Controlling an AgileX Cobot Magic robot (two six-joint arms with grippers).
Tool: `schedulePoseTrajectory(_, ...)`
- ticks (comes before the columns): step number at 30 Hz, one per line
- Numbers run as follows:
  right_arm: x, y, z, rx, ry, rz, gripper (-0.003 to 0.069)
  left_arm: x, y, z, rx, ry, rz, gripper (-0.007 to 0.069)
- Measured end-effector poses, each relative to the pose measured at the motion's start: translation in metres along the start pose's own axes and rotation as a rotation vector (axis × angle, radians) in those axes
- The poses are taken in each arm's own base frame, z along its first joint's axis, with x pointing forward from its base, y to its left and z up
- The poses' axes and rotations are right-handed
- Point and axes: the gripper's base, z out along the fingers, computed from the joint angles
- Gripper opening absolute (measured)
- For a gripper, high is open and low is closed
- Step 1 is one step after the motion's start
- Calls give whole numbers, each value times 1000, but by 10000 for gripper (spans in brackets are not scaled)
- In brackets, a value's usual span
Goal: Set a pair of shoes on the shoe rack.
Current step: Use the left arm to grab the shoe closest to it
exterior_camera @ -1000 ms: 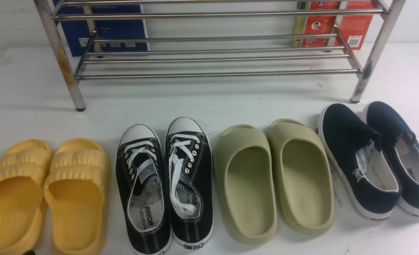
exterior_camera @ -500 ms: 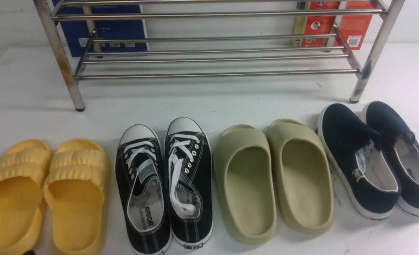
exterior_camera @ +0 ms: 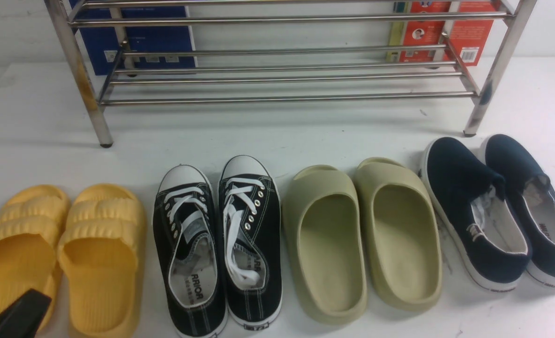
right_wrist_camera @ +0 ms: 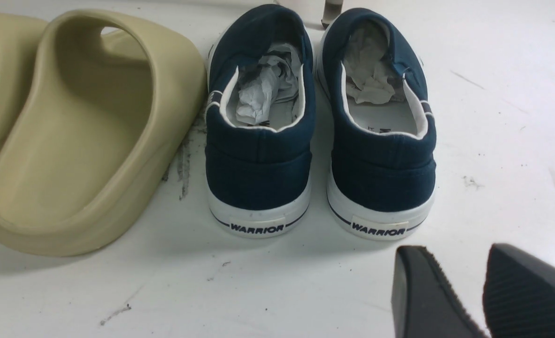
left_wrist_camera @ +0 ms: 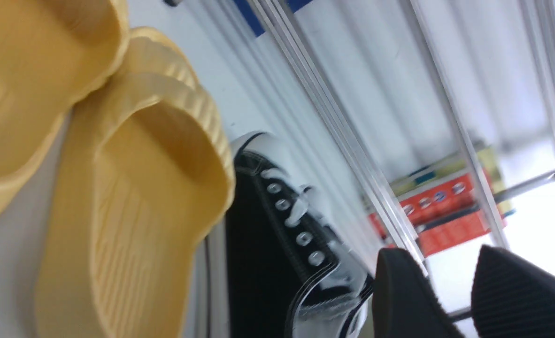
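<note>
Near the half-cropped shoe rack point(exterior_camera: 277, 99), 2 black sneakers point(exterior_camera: 221, 253), left gripper point(left_wrist_camera: 439, 263), right gripper point(right_wrist_camera: 453, 263), fingertips only showing, jaws apart, empty.

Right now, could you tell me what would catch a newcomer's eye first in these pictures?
A row of four shoe pairs lines the white table: yellow slides leftmost, then black lace-up sneakers, olive slides, and navy slip-ons rightmost. Behind them stands a steel shoe rack, no shoes on its visible bars.

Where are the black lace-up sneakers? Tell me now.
In the front view, the black sneakers stand left of centre, between the yellow slides and the olive slides.
</note>
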Motion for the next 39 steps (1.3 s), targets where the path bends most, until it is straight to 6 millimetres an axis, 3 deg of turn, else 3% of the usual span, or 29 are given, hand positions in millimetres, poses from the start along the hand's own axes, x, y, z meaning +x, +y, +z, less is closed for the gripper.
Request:
schedulePoseTrajectory(4,0,0,0,0,0,0,239,-5,-6,-1,33,-40,-29,223)
schedulePoseTrajectory(8,0,0,0,0,0,0,239,-12,-32,-7,64,21,29,137)
schedulePoseTrajectory(9,0,0,0,0,0,0,239,-19,-58,-9,54,92,130,51)
schedulePoseTrajectory(12,0,0,0,0,0,0,239,-27,-84,-6,-10,221,235,-14)
schedulePoseTrajectory(13,0,0,0,0,0,0,239,-32,-99,2,-84,338,302,-13)
schedulePoseTrajectory(14,0,0,0,0,0,0,239,-34,-101,4,-87,338,309,-13)
schedulePoseTrajectory(16,0,0,0,0,0,0,239,-40,-115,24,-238,548,396,-13)
schedulePoseTrajectory(18,0,0,0,0,0,0,239,-45,-118,47,-337,674,437,-13)
schedulePoseTrajectory(19,0,0,0,0,0,0,239,-44,-118,46,-341,680,443,-13)
schedulePoseTrajectory(21,0,0,0,0,0,0,239,-45,-114,84,-444,821,480,-13)
schedulePoseTrajectory(23,0,0,0,0,0,0,239,-43,-112,97,-460,859,496,-13)
schedulePoseTrajectory(25,0,0,0,0,0,0,239,-29,-108,129,-484,967,547,-13)
schedulePoseTrajectory(27,0,0,0,0,0,0,239,-21,-108,138,-485,1009,566,-13)
schedulePoseTrajectory(28,0,0,0,0,0,0,239,-6,-111,152,-487,1066,595,-13)
schedulePoseTrajectory(32,0,0,0,0,0,0,239,24,-125,163,-497,1115,633,-13)
schedulePoseTrajectory(39,0,0,0,0,0,0,239,30,-123,172,-565,1042,680,16)
